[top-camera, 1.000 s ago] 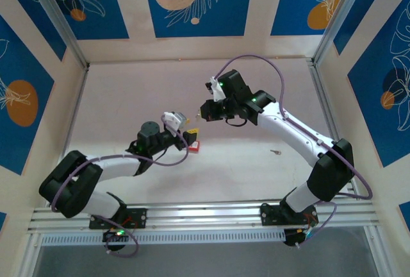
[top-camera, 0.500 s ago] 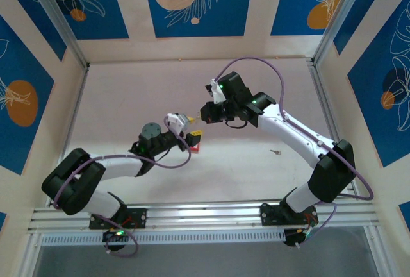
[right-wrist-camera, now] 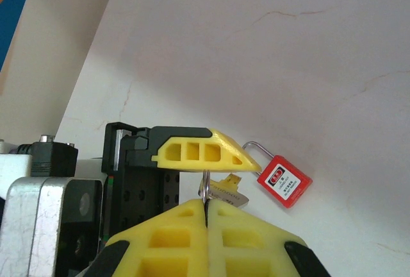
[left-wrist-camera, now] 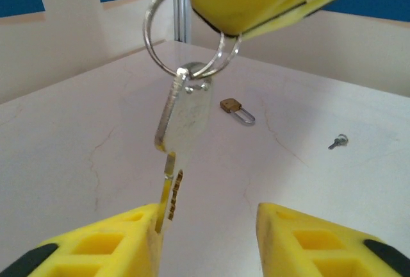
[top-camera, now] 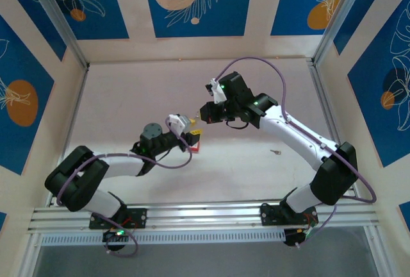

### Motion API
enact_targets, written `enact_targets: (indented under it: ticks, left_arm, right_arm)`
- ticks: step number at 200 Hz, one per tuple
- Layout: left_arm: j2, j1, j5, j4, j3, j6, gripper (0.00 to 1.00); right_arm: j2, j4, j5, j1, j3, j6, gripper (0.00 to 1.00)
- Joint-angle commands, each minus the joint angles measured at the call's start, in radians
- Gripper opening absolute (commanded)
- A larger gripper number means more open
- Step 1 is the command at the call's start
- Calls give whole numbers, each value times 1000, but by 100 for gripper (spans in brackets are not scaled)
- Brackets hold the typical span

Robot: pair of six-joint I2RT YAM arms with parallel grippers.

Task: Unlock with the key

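Closing in now with the left pincer (left-wrist-camera: 208, 216): brought up and across beneath the right pincer (right-wrist-camera: 206, 208) over the last second, and narrowed a good deal from the wider spread of a moment ago. Not gripping yet, though. Still partly open, with one yellow finger (left-wrist-camera: 122, 238) right against the blade of the key (left-wrist-camera: 189, 113) and the other standing well apart. Hard to tell from the wrist view whether truly touching the blade or merely lined up behind it. Holding firm on the other side: pressed fully shut on the wire ring (left-wrist-camera: 149, 36), with the key dangling blade-down from it, up off the surface (left-wrist-camera: 77, 136), right between the left fingers. Reads as a handover in progress, to swap a loose hold on the ring for a stiff hold on the key itself. Meanwhile, leaving the red padlock (right-wrist-camera: 284, 186) lying flat on the surface just beside the left pincer, untouched. Also spotting a small brass padlock (left-wrist-camera: 232, 105) and a second little key (left-wrist-camera: 337, 141) farther off, well apart from the action. So, no unlocking begun. Calls next for a square squeeze on the blade, then a release of the ring; otherwise risks a swinging, twisted key.
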Motion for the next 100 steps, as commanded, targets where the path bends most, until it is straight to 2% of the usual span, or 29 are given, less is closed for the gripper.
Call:
enact_targets:
  ticks: [1, 100]
  left_arm:
    - [6, -9, 14, 52, 19, 2, 37]
    - [-23, -9, -5, 28, 16, -7, 0]
  right_arm:
    - [-25, 0, -24, 6, -10, 7, 0]
    - [-32, 4, -19, 9, -25, 9, 0]
